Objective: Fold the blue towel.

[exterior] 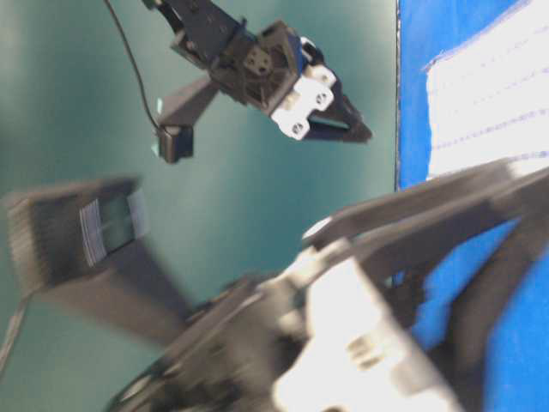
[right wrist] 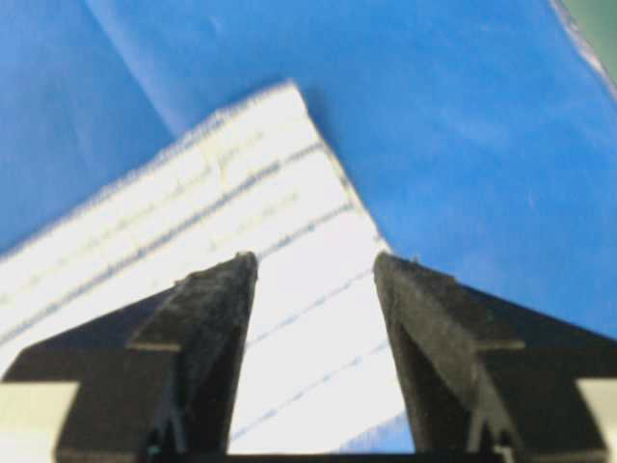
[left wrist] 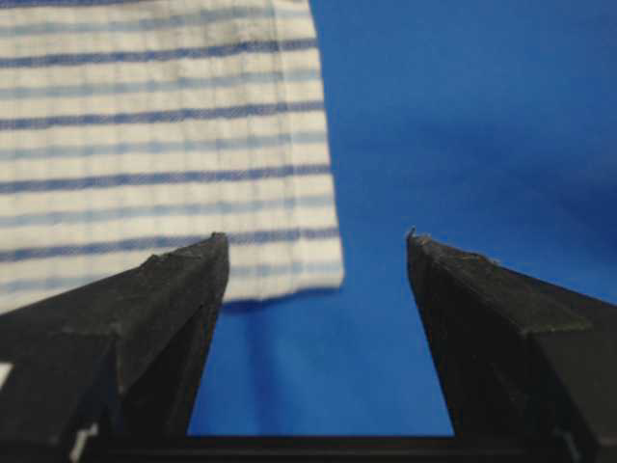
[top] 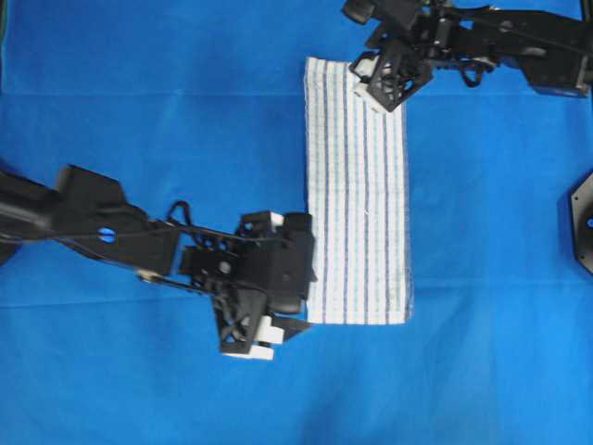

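Overhead view, nearest edge first: left gripper low on the left, tips just beside the near left corner of the blue towel, fingers spread with nothing between them. Striped towel lying flat as a long narrow strip on the plain blue cloth, running from near to far slightly right of centre. At the far end, right gripper over the far right corner of the strip, arm reaching in from the top right. Black round base at the right edge. Left wrist view: two black fingers set wide apart, bare blue cloth in the gap, towel corner lying beyond and partly behind the left finger. Right wrist view: fingers parted, white striped towel beneath and between them, not gripped. Table-level view: blurred left arm up close, right gripper raised beyond it, tips apart, towel at the right.
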Robot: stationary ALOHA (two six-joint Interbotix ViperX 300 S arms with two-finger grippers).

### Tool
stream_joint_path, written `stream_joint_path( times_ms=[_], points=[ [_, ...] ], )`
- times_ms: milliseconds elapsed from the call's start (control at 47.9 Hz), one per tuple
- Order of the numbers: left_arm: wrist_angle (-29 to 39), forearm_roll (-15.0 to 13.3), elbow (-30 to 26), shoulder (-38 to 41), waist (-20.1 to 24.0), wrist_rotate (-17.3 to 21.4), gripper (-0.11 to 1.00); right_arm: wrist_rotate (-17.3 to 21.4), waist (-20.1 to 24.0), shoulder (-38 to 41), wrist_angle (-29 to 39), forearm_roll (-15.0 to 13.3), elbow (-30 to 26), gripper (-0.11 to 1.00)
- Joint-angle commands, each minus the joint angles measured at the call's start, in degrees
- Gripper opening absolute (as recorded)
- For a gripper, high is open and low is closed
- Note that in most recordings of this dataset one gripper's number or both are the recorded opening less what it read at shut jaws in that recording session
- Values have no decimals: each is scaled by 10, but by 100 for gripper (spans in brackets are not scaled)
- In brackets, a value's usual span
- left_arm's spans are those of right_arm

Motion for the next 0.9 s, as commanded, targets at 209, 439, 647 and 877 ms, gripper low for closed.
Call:
stream_joint_path(
  times_ms=[209, 439, 647, 877],
  points=[
    [-41, 2, 75, -144, 57, 33, 66, 0, 48, -168, -15, -2, 77, 57],
    [-159, 2, 171, -244, 109, 62, 66, 7, 77, -310, -78, -1, 166, 57],
    [-233, 2, 243, -328, 135, 65, 66, 7, 95, -423, -116, -1, 223, 57],
    [-272, 1, 298, -373, 162, 64, 66, 9, 111, -464, -181, 1, 279, 57]
  ],
)
